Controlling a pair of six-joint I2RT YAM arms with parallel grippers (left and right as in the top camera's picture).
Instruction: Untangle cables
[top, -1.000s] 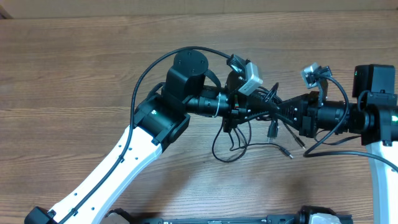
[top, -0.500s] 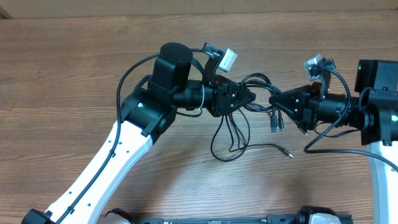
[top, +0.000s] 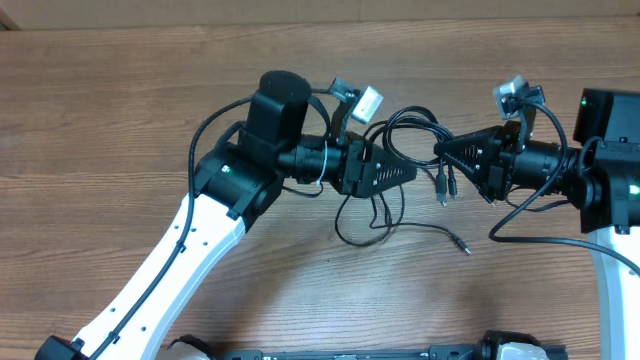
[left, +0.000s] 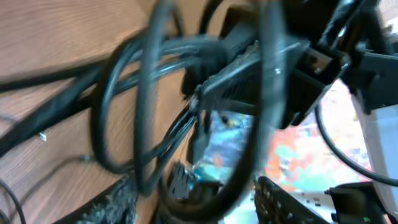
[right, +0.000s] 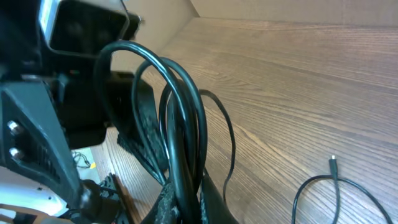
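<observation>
The cables (top: 408, 118) are thin black cords that arch in loops between my two grippers. Their plugs (top: 443, 188) dangle below, and a loose strand with a plug end (top: 463, 245) lies on the table. My right gripper (top: 441, 150) points left and is shut on a bunch of the cables (right: 186, 124), seen between its jaws in the right wrist view (right: 190, 200). Facing it a short way off, my left gripper (top: 411, 171) stands open. In the blurred left wrist view a cable loop (left: 261, 124) passes between its spread fingers (left: 199, 208).
The wooden table (top: 120, 110) carries both arms. The left arm's white link (top: 170, 270) crosses the front left. A thicker black robot wire (top: 215, 125) loops beside the left wrist and another (top: 520, 215) hangs under the right wrist.
My left gripper has opened from shut. The two grippers, close together a second ago, have drawn apart, and the cable loops now stretch between them.
</observation>
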